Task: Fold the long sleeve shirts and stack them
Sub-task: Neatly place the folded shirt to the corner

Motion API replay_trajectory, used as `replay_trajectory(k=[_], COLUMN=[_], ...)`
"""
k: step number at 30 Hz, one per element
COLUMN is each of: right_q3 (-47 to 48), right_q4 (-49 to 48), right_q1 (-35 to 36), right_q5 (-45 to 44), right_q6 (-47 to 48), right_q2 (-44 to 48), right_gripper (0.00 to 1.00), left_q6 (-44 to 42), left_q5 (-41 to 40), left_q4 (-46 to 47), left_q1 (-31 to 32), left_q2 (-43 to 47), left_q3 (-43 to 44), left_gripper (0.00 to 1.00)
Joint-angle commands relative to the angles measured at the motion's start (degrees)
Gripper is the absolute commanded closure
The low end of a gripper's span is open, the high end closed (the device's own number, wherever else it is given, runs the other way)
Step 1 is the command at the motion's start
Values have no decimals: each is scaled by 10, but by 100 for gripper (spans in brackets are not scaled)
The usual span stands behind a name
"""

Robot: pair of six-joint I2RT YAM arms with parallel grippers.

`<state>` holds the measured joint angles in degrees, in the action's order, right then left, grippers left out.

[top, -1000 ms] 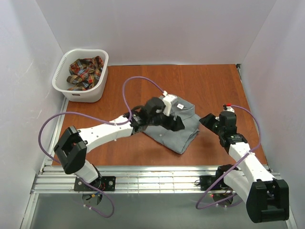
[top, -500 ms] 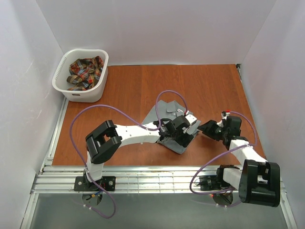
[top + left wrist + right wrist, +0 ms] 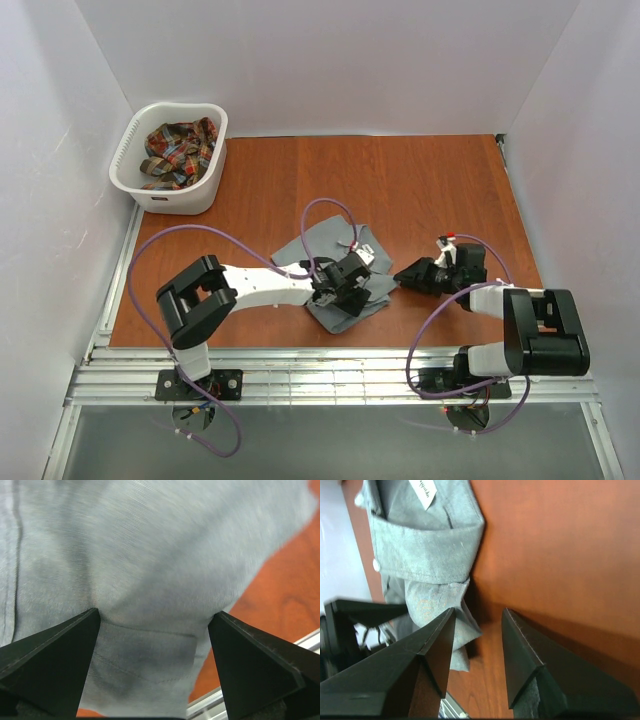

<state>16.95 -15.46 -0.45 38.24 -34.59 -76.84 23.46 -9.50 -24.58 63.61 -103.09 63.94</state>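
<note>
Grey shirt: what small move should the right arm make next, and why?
Probably slide the right gripper up to the grey shirt: its fingers stand apart over the table beside the cloth, gripping nothing, while the left gripper hangs open over the shirt.

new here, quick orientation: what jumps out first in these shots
A grey shirt lies on the table near its front edge, with the left gripper spread wide over it. The right gripper sits beside the shirt's right edge, jaws apart on nothing. A plaid shirt is heaped in the white basket at the far left corner.
</note>
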Motion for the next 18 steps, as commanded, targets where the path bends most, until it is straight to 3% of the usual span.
replay_trajectory(k=[1,9,18], right_q3=[26,12,-82], right_q4=[-47,-23,22], right_q1=[48,44,43], right_q5=[10,3,-73], right_q6=[-14,-35,-145], right_q2=[-35,52,212], right_gripper=[64,57,57], left_q6=[40,-66,-167], left_q5=[8,47,3], left_q4=[-33,5,13], left_q1=[-41,-19,6], left_q2=[54,71,-46], left_q3=[-23,38,151], left_gripper=[18,11,17])
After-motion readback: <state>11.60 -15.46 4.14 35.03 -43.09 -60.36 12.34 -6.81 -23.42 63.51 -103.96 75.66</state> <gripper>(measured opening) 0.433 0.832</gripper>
